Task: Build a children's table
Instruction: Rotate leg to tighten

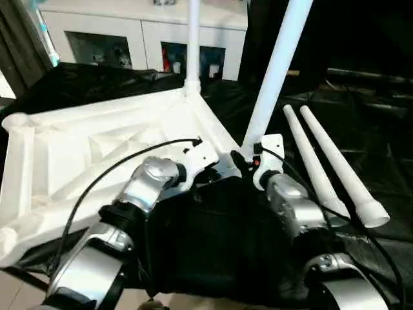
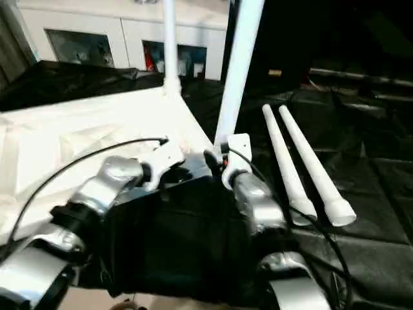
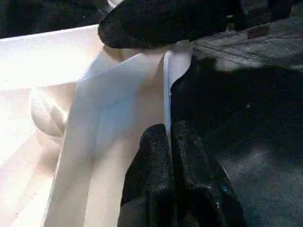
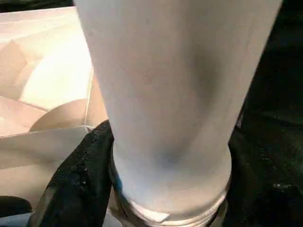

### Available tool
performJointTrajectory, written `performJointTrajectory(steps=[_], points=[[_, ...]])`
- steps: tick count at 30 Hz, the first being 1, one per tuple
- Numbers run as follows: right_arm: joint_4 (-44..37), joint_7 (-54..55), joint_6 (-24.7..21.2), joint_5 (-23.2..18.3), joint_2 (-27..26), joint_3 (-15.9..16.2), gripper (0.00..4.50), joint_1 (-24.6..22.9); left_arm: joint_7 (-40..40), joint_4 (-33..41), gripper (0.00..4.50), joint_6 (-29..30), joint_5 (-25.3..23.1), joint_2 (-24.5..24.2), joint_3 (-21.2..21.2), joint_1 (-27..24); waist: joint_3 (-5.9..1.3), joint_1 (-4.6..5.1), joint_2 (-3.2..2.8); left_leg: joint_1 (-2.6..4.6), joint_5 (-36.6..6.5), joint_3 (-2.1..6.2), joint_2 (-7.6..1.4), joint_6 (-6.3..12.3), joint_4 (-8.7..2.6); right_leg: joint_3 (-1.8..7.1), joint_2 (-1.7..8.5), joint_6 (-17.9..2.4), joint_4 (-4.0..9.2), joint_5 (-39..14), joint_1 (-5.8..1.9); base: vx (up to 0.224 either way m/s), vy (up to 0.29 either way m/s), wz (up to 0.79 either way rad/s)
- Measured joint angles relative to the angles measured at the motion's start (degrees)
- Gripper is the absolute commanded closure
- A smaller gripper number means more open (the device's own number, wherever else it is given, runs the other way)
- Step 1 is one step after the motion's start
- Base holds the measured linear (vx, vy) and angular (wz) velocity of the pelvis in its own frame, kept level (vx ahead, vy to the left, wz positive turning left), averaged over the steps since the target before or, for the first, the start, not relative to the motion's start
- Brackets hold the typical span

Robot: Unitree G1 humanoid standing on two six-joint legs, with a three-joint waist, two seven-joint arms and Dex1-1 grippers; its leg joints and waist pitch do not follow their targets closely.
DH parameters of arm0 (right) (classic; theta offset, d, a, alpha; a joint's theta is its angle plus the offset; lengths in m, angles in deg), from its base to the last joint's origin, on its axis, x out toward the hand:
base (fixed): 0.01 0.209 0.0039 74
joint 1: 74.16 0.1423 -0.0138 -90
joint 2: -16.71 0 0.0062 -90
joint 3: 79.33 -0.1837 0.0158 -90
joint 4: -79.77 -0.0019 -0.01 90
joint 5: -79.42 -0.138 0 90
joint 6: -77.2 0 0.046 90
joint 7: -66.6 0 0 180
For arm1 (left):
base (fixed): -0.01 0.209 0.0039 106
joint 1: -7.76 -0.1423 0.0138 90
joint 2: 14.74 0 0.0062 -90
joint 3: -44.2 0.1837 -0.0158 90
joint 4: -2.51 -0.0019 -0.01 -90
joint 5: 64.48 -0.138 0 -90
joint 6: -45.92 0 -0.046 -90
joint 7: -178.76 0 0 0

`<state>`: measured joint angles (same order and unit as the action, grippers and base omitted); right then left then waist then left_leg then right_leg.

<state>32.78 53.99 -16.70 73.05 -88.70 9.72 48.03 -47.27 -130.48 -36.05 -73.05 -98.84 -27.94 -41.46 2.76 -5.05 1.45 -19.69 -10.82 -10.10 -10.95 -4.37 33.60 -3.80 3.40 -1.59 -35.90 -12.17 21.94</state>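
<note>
The white table top (image 1: 77,148) lies ribbed side up on the black-draped work table. One leg (image 1: 192,39) stands upright in its far corner socket. A second leg (image 1: 277,71) leans slightly over the near right corner, its thick base (image 4: 170,156) between the fingers of my right gripper (image 1: 245,161), which is shut on it. My left gripper (image 3: 168,130) is shut on the thin rim wall (image 3: 166,90) of the top beside that corner. Two more legs (image 1: 313,161) (image 1: 342,169) lie side by side on the cloth to the right.
A white cabinet (image 1: 142,29) with glass-windowed doors stands behind the work table. The black cloth (image 1: 374,129) is wrinkled at the right. The table top's near left corner (image 1: 10,242) overhangs the table's edge, with pale floor (image 1: 13,290) below.
</note>
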Motion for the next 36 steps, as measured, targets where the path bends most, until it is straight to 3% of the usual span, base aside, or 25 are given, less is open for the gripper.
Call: performJointTrajectory(steps=[3, 6, 8, 15, 21, 32, 33, 36], points=[[0.58, -0.56, 1.74, 0.16, -0.07, -0.01, 1.06, -0.01, -0.71, 0.02, 4.50, -0.07, -0.10, -0.08, 0.01, -0.01, -0.03, 0.03, -0.06, -0.16, 0.00, 0.01, 0.00, 0.00, -0.10, -0.02, 0.00, -0.12, 0.02, 0.08, 0.02, 0.000, 0.000, 0.00], [0.78, -2.76, 2.48, 0.29, 0.04, 0.12, 0.97, -0.02, -1.96, 0.03, 4.50, -0.84, -0.09, -0.81, 0.02, -0.02, -0.01, 0.06, -0.11, -0.22, 0.00, 0.03, 0.00, 0.00, -0.15, -0.04, 0.00, -0.12, 0.02, 0.07, 0.07, 0.000, 0.000, 0.00], [0.63, -5.05, 2.92, 0.30, 0.93, 0.62, 0.97, -0.23, -3.00, 0.29, 4.50, -1.36, -0.03, -1.40, 0.06, -0.09, 0.01, 0.15, -0.13, -0.27, 0.00, 0.03, -0.01, 0.00, -0.20, -0.04, -0.01, -0.12, 0.07, 0.07, 0.11, 0.000, 0.000, 0.00], [-4.93, -25.05, 4.13, 1.23, 11.28, 6.62, 0.97, -3.65, -11.71, 3.93, 4.50, -4.23, 2.29, -6.17, 0.01, -2.24, 0.02, -0.12, -0.14, -0.40, 0.06, 0.02, -0.01, 0.25, -0.71, -0.19, -0.04, -0.08, 0.45, -0.05, 0.24, 0.000, 0.000, 0.00], [-11.69, -40.89, 0.42, -2.66, 17.89, 8.61, 0.97, -6.11, -19.57, 6.19, 4.50, -6.10, 4.50, -9.84, -0.06, -4.05, 0.02, -0.25, -0.14, -0.42, -0.01, -0.03, -0.02, 0.61, -0.62, -0.19, -0.04, -0.08, 0.67, -0.05, 0.28, 0.000, 0.000, 0.00], [-15.07, -49.31, -2.12, -4.53, 20.01, 10.32, 0.97, -7.37, -27.14, 9.99, 4.50, -5.40, 7.10, -13.31, 0.01, -6.46, 0.03, -0.43, -0.14, -0.42, -0.09, -0.04, -0.03, 0.43, -0.60, -0.19, -0.04, -0.09, 0.63, -0.04, 0.28, 0.000, 0.000, 0.00], [-15.30, -49.55, -2.40, -4.57, 20.07, 10.38, 1.22, -7.43, -27.37, 10.08, 4.50, -5.37, 7.22, -13.46, 0.01, -6.50, 0.03, -0.44, -0.14, -0.42, -0.09, -0.04, -0.03, 0.45, -0.60, -0.19, -0.04, -0.09, 0.63, -0.04, 0.29, 0.000, 0.000, 0.00], [-15.38, -50.07, -2.82, -4.71, 20.09, 10.47, 1.40, -7.43, -27.41, 10.26, 4.50, -5.09, 7.28, -13.51, 0.00, -6.58, 0.03, -0.45, -0.13, -0.42, -0.04, -0.04, -0.03, 0.52, -0.60, -0.19, -0.04, -0.09, 0.63, -0.04, 0.30, 0.000, 0.000, 0.00]])
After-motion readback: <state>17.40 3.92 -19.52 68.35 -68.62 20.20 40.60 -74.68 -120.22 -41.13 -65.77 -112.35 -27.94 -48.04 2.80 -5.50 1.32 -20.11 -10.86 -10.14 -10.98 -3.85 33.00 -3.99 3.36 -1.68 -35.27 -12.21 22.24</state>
